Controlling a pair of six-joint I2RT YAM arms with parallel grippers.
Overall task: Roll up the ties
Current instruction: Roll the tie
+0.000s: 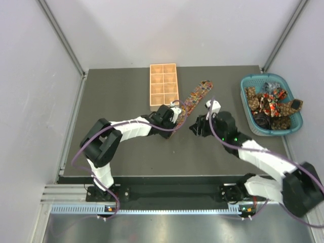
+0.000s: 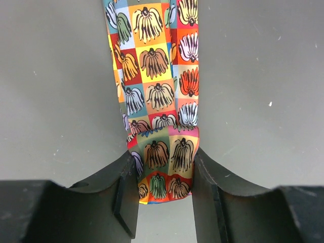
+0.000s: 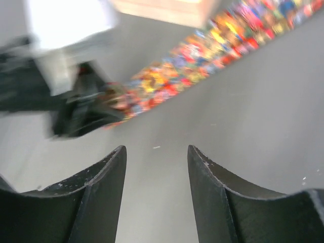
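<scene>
**A:** Where is the tie?

**B:** One tie (image 1: pixel 195 96) lies flat, slanting just right of the wooden tray (image 1: pixel 151 86). Your left gripper (image 2: pixel 164 159) pinches its folded near end. I judge that only the first turn is started.

**A:** And the right?

**B:** Your right gripper (image 3: pixel 156 152) hangs parted and empty. The other ties (image 1: pixel 271 104) sit unrolled in the basket (image 1: pixel 243 96), far right of the tray.

The top camera looks steeply down from high behind the near edge, far enough off to take in the whole counter (image 1: pixel 126 147). The left wrist camera sits close behind the left pincer (image 2: pixel 164 190), facing down at the tie (image 2: pixel 159 96) from very near. The right wrist camera looks low across the counter past the right pincer (image 3: pixel 157 172); all three views share that stretch of tie, and this blurred view also catches the left pincer.
</scene>
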